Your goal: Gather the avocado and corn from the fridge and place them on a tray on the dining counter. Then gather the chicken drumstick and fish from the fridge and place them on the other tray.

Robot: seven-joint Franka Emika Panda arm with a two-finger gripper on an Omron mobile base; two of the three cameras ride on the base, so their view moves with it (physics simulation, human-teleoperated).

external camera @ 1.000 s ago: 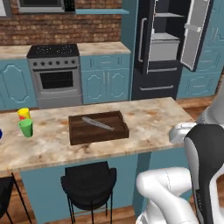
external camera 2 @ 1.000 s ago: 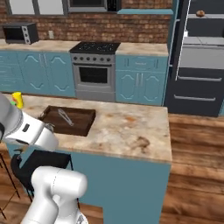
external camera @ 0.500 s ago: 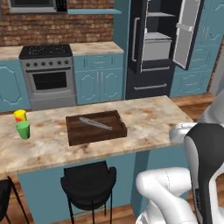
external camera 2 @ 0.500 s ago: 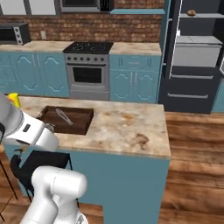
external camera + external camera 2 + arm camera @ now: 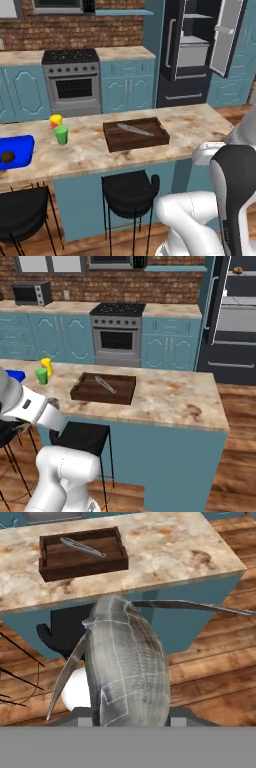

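Silvery-grey fish (image 5: 125, 667) gripped in the gripper (image 5: 131, 722), long axis running six to twelve o'clock toward the dining counter (image 5: 165, 549), a pair of metal tongs lying lengthwise in the brown tray (image 5: 82, 568).

The worktop (image 5: 190, 125) looks like smooth beige stone with brown swirls, and the tray (image 5: 135, 135) on it is dark brown wood with a dull look. The fish (image 5: 125, 667) close to the hand camera has shiny silver-grey skin with thin lines like scales, and a pair of grey metal tongs lies in the tray. The fridge (image 5: 172, 50) is black and a bit glossy with grey metal handles, the floor (image 5: 240, 421) is brown wood boards, and the back wall (image 5: 75, 30) is rough red brick.
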